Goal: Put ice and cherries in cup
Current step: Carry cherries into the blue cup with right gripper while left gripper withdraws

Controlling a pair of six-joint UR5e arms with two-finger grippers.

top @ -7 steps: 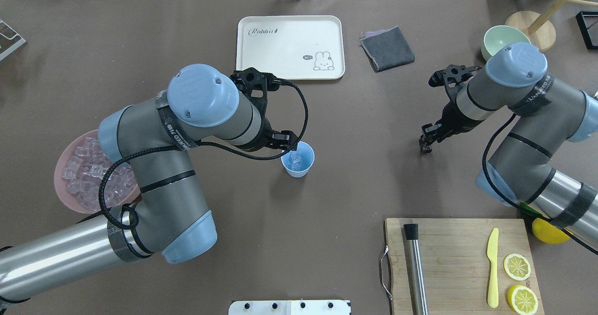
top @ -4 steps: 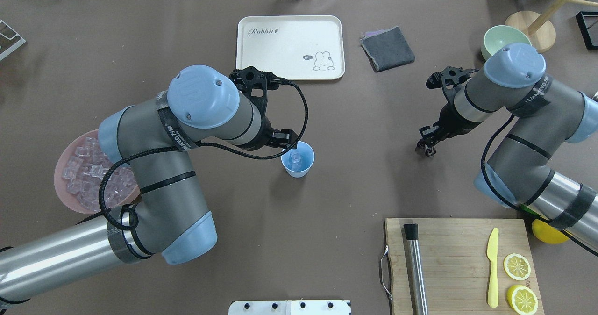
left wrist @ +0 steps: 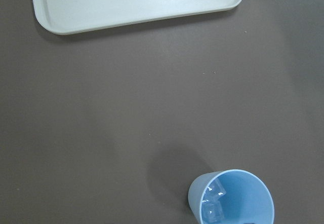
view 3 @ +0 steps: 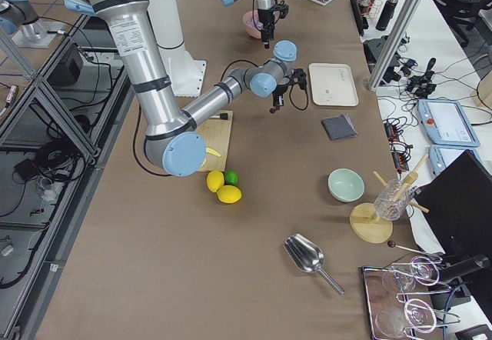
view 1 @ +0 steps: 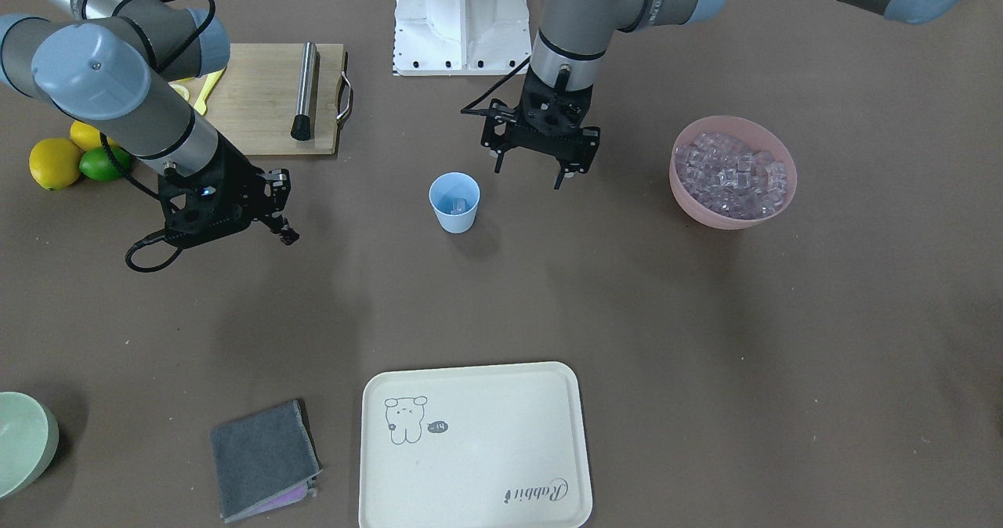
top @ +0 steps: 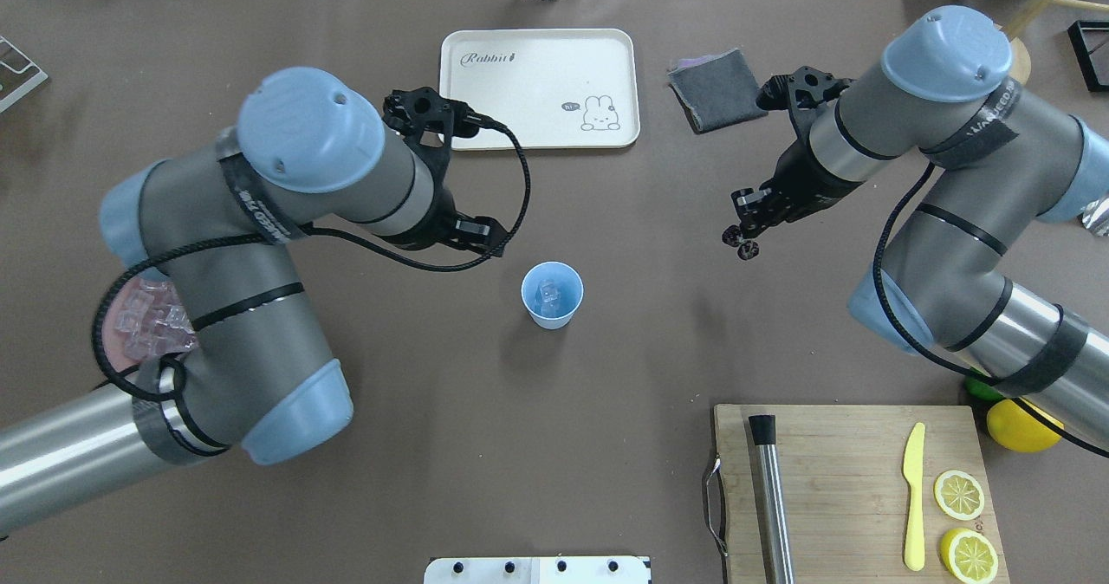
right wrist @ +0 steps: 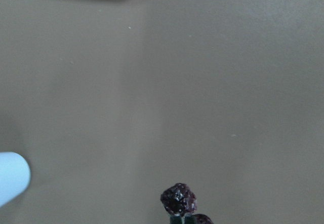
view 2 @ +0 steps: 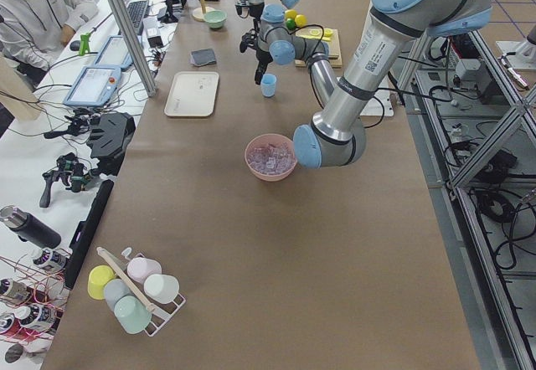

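Observation:
The light blue cup [top: 552, 295] stands mid-table with a few clear ice cubes [top: 546, 291] inside; it also shows in the front view [view 1: 454, 203] and the left wrist view [left wrist: 232, 198]. More ice [view 1: 733, 171] fills the pink bowl [view 1: 689, 199]. My left gripper [view 1: 529, 171] is open and empty, raised beside the cup on the bowl's side. My right gripper [top: 742, 239] is shut on the dark cherries [top: 746, 251], held above the table well to the cup's right. The cherries show at the bottom of the right wrist view [right wrist: 178, 199].
A cream tray [top: 537, 90] and a grey cloth [top: 719, 90] lie at the far side. A cutting board [top: 849, 445] near the front right holds a steel rod [top: 771, 497], yellow knife [top: 914, 497] and lemon halves [top: 959, 495]. A pale green bowl [view 1: 19, 442] stands far right.
My left gripper has drawn up and away from the cup, toward the left and far side. My right gripper has carried the cherries leftward, toward the cup, and higher.

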